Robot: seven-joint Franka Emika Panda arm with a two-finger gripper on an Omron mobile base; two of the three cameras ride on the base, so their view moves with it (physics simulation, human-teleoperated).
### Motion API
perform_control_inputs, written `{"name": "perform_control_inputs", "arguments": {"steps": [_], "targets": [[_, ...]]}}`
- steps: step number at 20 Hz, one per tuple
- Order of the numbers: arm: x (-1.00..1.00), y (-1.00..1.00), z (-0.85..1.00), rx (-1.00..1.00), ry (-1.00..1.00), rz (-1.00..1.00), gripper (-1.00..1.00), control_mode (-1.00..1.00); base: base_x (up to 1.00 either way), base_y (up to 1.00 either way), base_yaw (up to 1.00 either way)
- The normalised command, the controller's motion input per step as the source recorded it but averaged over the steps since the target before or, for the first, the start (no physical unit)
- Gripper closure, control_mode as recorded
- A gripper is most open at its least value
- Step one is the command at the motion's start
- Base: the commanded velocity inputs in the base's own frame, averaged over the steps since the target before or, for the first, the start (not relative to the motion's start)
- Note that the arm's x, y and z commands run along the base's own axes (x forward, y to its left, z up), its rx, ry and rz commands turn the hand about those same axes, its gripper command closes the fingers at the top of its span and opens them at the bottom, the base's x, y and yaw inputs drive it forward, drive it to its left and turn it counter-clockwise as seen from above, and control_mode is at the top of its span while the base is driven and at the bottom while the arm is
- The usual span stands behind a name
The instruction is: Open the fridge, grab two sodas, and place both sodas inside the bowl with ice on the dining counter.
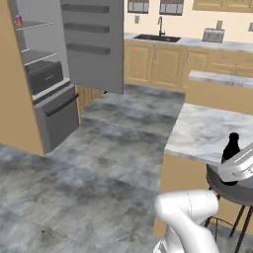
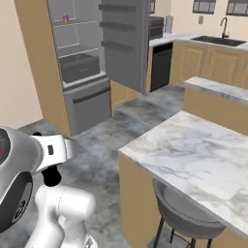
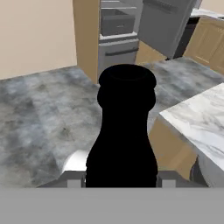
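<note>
- The fridge [image 2: 82,63] stands open at the left, door swung wide, with grey shelves and a lower drawer; the purple-pink can [image 2: 66,18] sits on its top shelf.
- Grey veined floor [image 1: 99,163] spreads between fridge and bench.
- The marble-topped bench [image 2: 193,155] has a grey stool [image 2: 186,213] beneath its edge.
- The pincer [image 3: 121,181] is clenched on the black bottle [image 3: 124,131], upright beside the bench.

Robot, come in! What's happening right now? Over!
Tool shut on black bottle. Fridge door open, can on top shelf. Stool beside dining counter.
</note>
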Motion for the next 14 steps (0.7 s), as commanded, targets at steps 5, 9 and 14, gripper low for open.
{"name": "perform_control_inputs", "arguments": {"steps": [5, 9, 14], "targets": [[0.00, 0.00, 0.00, 0.00, 0.00, 0.00, 1.00, 1.00, -0.34, -0.63, -0.41], [0.00, 0.00, 0.00, 0.00, 0.00, 0.00, 1.00, 1.00, -0.29, -0.61, -0.43], [0.00, 0.00, 0.00, 0.00, 0.00, 0.00, 1.00, 1.00, -0.18, -0.62, -0.44]]}}
